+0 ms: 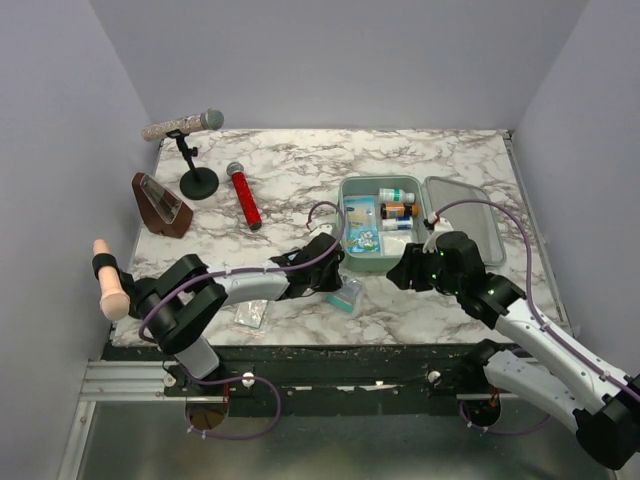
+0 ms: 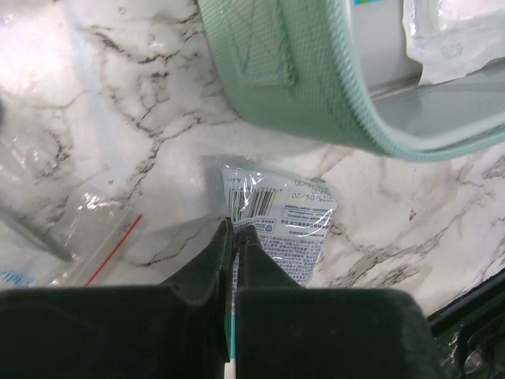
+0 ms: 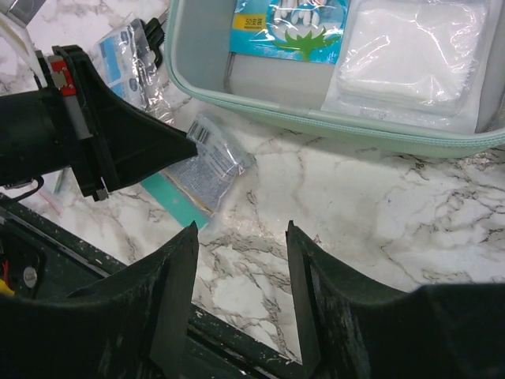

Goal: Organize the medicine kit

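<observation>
**A:** The mint-green medicine kit [image 1: 385, 263] lies open on the marbled counter [image 1: 290, 170], with rounded corners and a ribbed rim.

**B:** At its 7 o'clock, the left tool [image 2: 235, 229], stretched low, pinches a crinkly clear packet [image 2: 292, 213]. The right tool [image 3: 241, 233] hovers, jaws spread.

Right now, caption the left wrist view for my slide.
Left end effector pinches a printed packet on the marble table beside the medicine kit.

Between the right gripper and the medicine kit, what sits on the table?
Nothing. In the right wrist view, only bare marble table separates the open right gripper from the medicine kit. The packet lies off to the left.
</observation>
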`<action>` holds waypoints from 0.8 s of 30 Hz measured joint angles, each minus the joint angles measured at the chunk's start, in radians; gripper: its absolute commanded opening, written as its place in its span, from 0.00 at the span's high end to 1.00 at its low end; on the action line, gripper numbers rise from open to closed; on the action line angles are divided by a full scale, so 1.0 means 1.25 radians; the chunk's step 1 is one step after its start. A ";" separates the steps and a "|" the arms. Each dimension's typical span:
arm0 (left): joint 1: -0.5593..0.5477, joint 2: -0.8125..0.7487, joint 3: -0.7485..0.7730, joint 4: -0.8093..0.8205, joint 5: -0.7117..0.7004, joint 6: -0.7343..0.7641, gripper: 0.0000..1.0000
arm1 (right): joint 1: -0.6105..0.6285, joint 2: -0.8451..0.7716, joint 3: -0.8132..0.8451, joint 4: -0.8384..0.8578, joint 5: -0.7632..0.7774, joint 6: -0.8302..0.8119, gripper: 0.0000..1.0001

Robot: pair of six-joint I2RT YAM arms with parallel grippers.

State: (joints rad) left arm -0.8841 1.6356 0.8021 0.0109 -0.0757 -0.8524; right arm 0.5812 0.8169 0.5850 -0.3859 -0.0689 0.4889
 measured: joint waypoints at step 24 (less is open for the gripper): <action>0.055 -0.178 0.279 -0.172 -0.097 0.072 1.00 | 0.000 -0.034 0.086 -0.030 0.082 -0.027 0.43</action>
State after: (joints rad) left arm -0.8154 1.4136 1.1507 -0.2047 -0.1970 -0.7620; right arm 0.5812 0.7750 0.6930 -0.4229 0.0338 0.4557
